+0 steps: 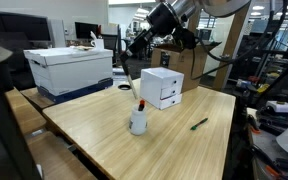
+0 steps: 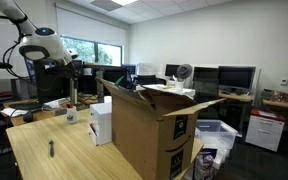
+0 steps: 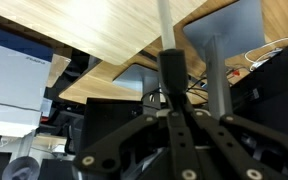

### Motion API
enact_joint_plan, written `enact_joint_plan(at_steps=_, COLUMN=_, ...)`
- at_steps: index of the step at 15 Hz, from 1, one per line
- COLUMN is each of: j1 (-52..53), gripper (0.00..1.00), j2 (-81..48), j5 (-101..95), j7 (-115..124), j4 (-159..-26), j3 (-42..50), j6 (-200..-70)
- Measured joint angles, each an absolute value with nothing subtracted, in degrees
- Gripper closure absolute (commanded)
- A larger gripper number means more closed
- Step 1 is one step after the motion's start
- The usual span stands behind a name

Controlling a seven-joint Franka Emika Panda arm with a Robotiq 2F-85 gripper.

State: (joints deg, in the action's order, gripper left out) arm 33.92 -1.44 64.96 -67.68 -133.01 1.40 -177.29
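My gripper point(image 3: 172, 100) is shut on a long thin pale stick; it runs straight out from between the fingers. In both exterior views the gripper point(image 1: 136, 56) point(image 2: 72, 78) hangs above the wooden table point(image 1: 174, 150), over a white cup point(image 1: 138, 123) point(image 2: 71, 116) that has a red-tipped pen standing in it. The held stick points down toward the cup. The cup itself does not show in the wrist view. A dark marker point(image 1: 199, 124) point(image 2: 52, 149) lies flat on the table, apart from the cup.
A small white drawer unit point(image 1: 162, 88) point(image 2: 101, 122) stands just behind the cup. A white storage box point(image 1: 69, 68) sits on the neighbouring table. A large open cardboard box point(image 2: 149, 130) stands at the table's end. Desks with monitors line the room.
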Motion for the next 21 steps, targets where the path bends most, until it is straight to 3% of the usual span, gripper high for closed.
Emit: enact_joint_plan(at_steps=21, j1=34.12, gripper=0.95, j2=-1.39, j5=61.65, j7=-64.96, j4=-135.74, j3=2.05, j6=-178.14)
